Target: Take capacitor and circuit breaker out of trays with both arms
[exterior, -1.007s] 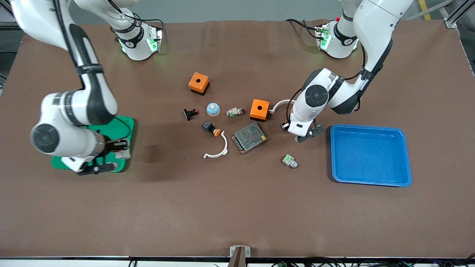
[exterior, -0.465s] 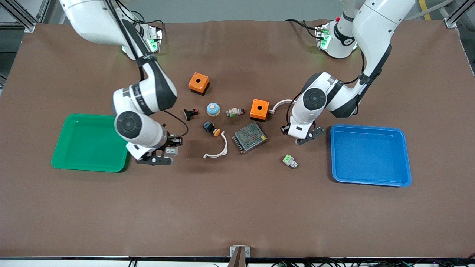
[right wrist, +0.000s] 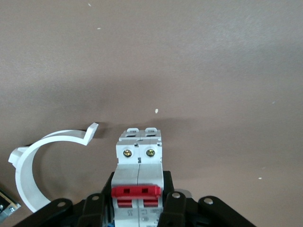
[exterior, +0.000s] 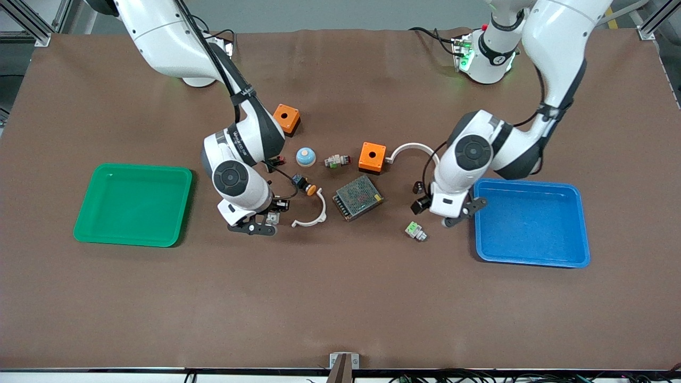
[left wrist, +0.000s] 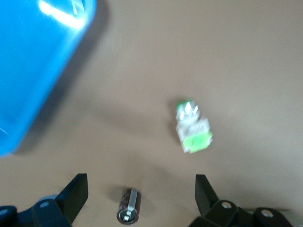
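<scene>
Brown worktop is seen with both trays emptied: the capacitor (left wrist: 129,212) lies released between the left gripper's (left wrist: 142,198) parted fingers, while the circuit breaker (right wrist: 138,179), clamped by the right gripper (exterior: 264,219), awaits lowering and release

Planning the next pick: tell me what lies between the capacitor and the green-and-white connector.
Nothing: the left wrist view shows bare brown table between the capacitor and the green-and-white connector.
</scene>
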Robot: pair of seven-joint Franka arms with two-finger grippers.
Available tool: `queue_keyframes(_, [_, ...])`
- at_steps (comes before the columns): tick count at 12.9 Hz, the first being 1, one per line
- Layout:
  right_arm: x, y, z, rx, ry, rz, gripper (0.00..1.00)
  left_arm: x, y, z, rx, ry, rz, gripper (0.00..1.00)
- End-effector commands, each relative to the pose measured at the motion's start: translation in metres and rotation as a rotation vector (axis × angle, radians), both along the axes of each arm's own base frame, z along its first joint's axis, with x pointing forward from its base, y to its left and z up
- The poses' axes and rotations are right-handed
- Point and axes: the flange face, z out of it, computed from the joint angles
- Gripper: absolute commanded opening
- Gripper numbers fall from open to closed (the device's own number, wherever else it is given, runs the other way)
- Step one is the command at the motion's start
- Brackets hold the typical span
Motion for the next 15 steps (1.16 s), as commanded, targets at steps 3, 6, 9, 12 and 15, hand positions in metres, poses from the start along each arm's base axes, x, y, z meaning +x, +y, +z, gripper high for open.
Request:
queue_keyframes(3, [-0.001,0.004,-0.014,0.025,0.014,-0.051,0.09,0.058,0.070,0.097,0.045,-0.071,-0.102,1.00])
queue_keyframes(6, [-0.005,0.010,-0.017,0.024,0.017,-0.040,0.11,0.076,0.117,0.152,0.082,-0.023,-0.206,1.00])
queue_keyframes(9, [-0.005,0.012,-0.024,0.026,0.008,-0.039,0.14,0.076,0.169,0.203,0.107,-0.054,-0.239,1.00])
queue_keyframes(12, [-0.006,0.012,-0.023,0.023,0.016,-0.038,0.86,0.070,0.210,0.238,0.109,-0.095,-0.190,1.00])
queue_keyframes(15, [-0.011,0.008,0.022,0.013,0.056,-0.019,1.00,0.067,0.212,0.260,0.078,-0.112,-0.198,1.00])
